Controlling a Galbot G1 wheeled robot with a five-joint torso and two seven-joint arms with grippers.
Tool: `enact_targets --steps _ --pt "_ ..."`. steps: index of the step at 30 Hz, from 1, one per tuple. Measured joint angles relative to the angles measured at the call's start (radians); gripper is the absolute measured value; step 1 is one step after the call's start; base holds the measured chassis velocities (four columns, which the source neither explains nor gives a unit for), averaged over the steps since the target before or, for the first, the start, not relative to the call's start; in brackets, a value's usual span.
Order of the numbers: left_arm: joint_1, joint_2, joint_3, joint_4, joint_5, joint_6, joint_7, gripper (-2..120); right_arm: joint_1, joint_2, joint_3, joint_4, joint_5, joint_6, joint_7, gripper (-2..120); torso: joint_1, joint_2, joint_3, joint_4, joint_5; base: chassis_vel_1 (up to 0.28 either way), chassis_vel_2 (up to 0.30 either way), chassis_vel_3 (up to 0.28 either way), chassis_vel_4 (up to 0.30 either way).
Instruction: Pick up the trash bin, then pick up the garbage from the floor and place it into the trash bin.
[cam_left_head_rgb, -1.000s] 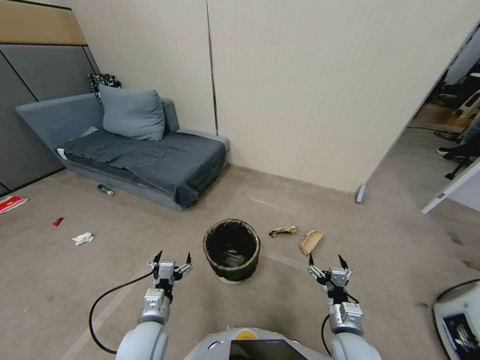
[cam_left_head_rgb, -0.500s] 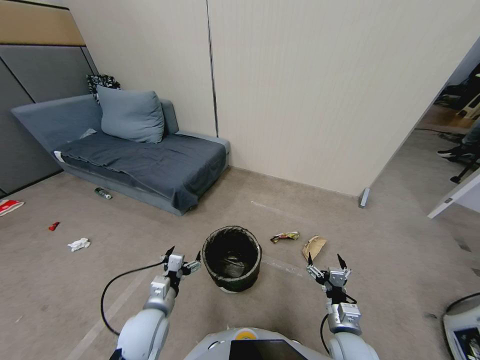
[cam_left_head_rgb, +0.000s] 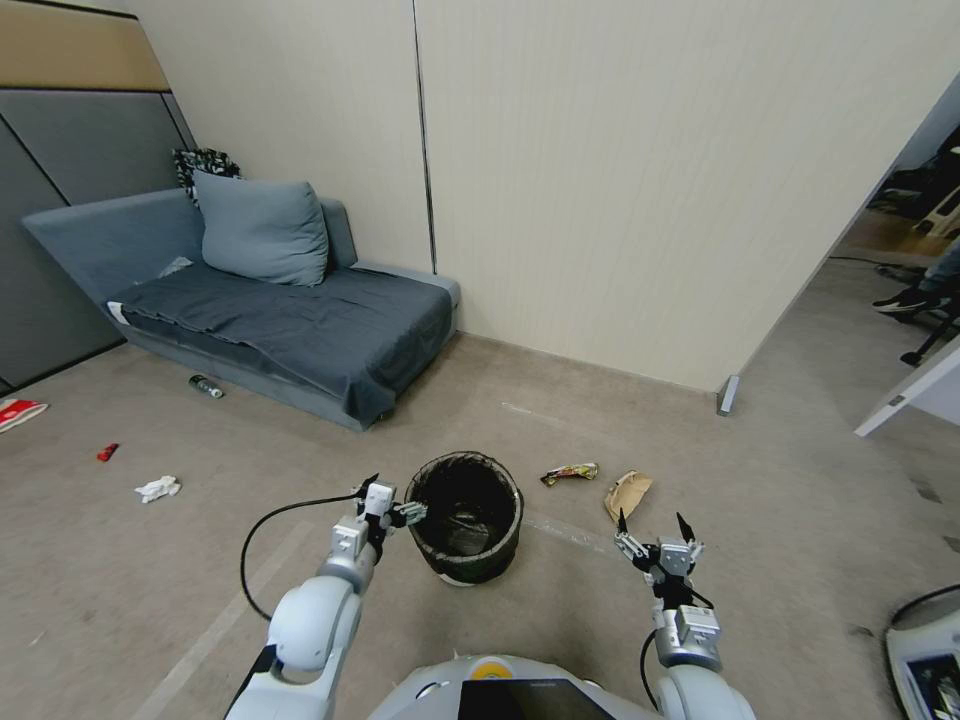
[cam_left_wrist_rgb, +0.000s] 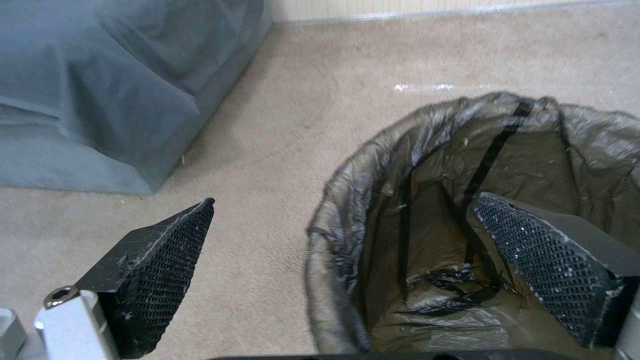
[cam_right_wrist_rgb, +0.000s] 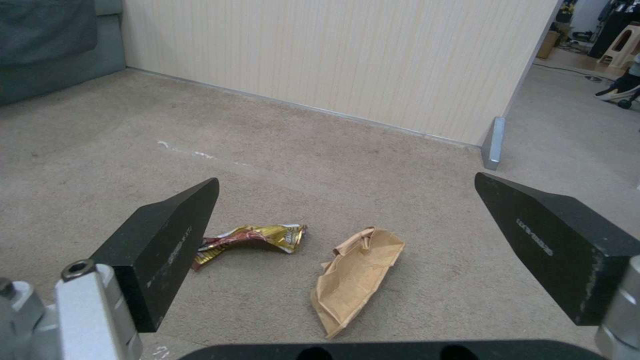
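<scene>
The left gripper (cam_left_head_rgb: 392, 504), fingers spread, has swung in from beside the trash bin (cam_left_head_rgb: 465, 516) to straddle its near-left rim, one finger inside the liner, so a rim grasp looks imminent, while the right gripper (cam_left_head_rgb: 655, 529) waits open off the bin's right.
</scene>
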Motion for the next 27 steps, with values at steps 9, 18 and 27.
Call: enact_targets --steps 9,18,27 --pt "-0.078 -0.018 0.039 0.076 -0.038 0.100 -0.084 100 0.018 0.000 0.001 -0.019 -0.002 -0.010 0.015 100 0.000 0.000 0.000 0.0000 0.0002 0.000 0.000 0.000 0.000" --pt "-0.119 -0.020 0.040 0.121 -0.071 0.144 -0.115 100 0.021 0.000 0.001 -0.023 -0.003 -0.012 0.019 100 0.000 0.000 0.000 0.0000 0.0000 0.000 0.000 0.000 0.000" --pt "-0.163 -0.018 0.021 0.156 -0.122 0.177 -0.131 100 0.024 0.000 0.001 -0.030 -0.003 -0.012 0.020 100 0.000 0.000 0.000 0.0000 0.0000 0.000 0.000 0.000 0.000"
